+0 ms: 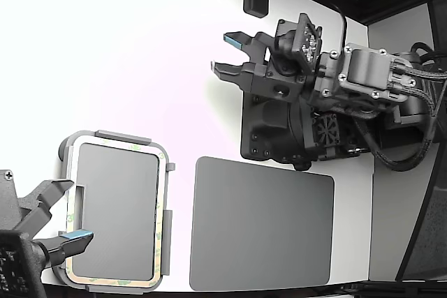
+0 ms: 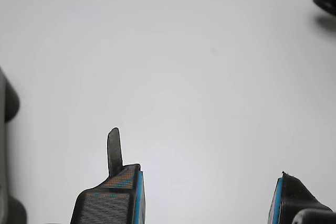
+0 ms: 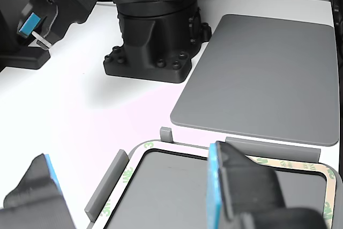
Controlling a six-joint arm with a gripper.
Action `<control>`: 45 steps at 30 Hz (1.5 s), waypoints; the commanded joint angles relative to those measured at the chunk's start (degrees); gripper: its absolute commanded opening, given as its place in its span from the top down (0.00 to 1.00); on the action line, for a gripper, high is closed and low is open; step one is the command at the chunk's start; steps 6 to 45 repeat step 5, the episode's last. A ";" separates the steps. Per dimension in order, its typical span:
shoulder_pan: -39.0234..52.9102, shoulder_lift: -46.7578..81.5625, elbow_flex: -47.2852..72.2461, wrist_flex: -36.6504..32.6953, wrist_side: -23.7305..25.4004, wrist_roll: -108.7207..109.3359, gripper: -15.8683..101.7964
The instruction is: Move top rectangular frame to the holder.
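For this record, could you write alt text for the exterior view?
A tan frame lies seated in a grey holder at lower left, beside a dark mat. An arm's open claw hangs empty over the white table; a second claw overlaps the holder's edge.

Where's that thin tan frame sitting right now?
The tan frame lies in the light grey holder at the exterior view's lower left, beside the dark grey mat.
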 commanded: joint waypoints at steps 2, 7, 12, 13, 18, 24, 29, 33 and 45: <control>-1.49 1.23 -0.62 -0.88 -2.72 -2.02 0.02; -1.49 1.23 -0.62 -1.14 -3.25 -2.55 0.02; -1.49 1.23 -0.62 -1.14 -3.25 -2.55 0.02; -1.49 1.23 -0.62 -1.14 -3.25 -2.55 0.02; -1.49 1.23 -0.62 -1.14 -3.25 -2.55 0.02; -1.49 1.23 -0.62 -1.14 -3.25 -2.55 0.02; -1.49 1.23 -0.62 -1.14 -3.25 -2.55 0.02; -1.49 1.23 -0.62 -1.14 -3.25 -2.55 0.02; -1.49 1.23 -0.62 -1.14 -3.25 -2.55 0.02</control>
